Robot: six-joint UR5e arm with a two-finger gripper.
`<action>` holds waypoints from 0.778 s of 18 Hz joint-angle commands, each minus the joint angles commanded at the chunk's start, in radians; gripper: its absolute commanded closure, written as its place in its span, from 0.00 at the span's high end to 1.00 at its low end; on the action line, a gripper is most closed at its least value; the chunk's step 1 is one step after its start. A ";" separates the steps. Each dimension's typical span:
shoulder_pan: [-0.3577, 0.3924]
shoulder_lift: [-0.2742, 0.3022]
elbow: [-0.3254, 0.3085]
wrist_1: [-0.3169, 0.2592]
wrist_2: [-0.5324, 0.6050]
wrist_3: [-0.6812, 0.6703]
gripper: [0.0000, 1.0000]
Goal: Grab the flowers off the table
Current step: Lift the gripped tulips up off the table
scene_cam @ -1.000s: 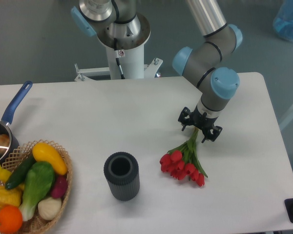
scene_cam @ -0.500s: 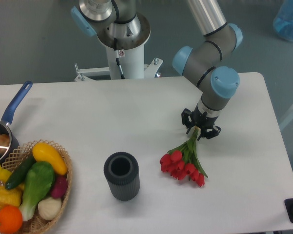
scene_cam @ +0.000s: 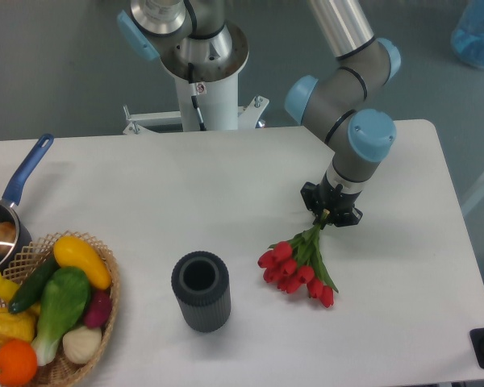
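Note:
The flowers (scene_cam: 297, 266), red tulips with green leaves and stems, lie on the white table (scene_cam: 185, 193) right of centre, blooms pointing toward the front. My gripper (scene_cam: 329, 214) is shut on the stem end at the bunch's upper right. The stems run down and left from the fingers. The blooms look slightly raised and shifted left compared with before, though whether they still touch the table I cannot tell.
A dark ribbed cylindrical vase (scene_cam: 200, 291) stands left of the flowers. A wicker basket (scene_cam: 105, 306) of vegetables sits at the front left corner. A blue-handled pot (scene_cam: 8, 214) is at the left edge. The robot base (scene_cam: 202, 56) rises behind the table.
The fingers, open a second ago, have closed on the stems. The tulip heads have shifted a little left and up.

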 joint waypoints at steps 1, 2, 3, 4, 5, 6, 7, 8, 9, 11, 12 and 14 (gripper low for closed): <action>-0.002 0.000 0.005 0.002 -0.002 -0.003 0.17; -0.002 0.000 0.011 0.002 -0.002 -0.003 0.17; 0.000 0.002 0.017 0.000 -0.005 -0.003 0.17; 0.000 0.006 0.021 0.000 -0.006 -0.003 0.17; 0.002 0.011 0.023 0.000 -0.006 -0.005 0.17; 0.002 0.017 0.034 -0.003 -0.008 -0.008 0.17; 0.003 0.023 0.044 -0.005 -0.011 -0.020 0.17; 0.006 0.026 0.060 -0.006 -0.026 -0.046 0.17; 0.006 0.028 0.075 -0.006 -0.053 -0.078 0.17; 0.008 0.050 0.097 -0.006 -0.115 -0.113 0.17; 0.009 0.061 0.106 -0.006 -0.136 -0.118 0.17; 0.020 0.080 0.123 -0.006 -0.164 -0.129 0.17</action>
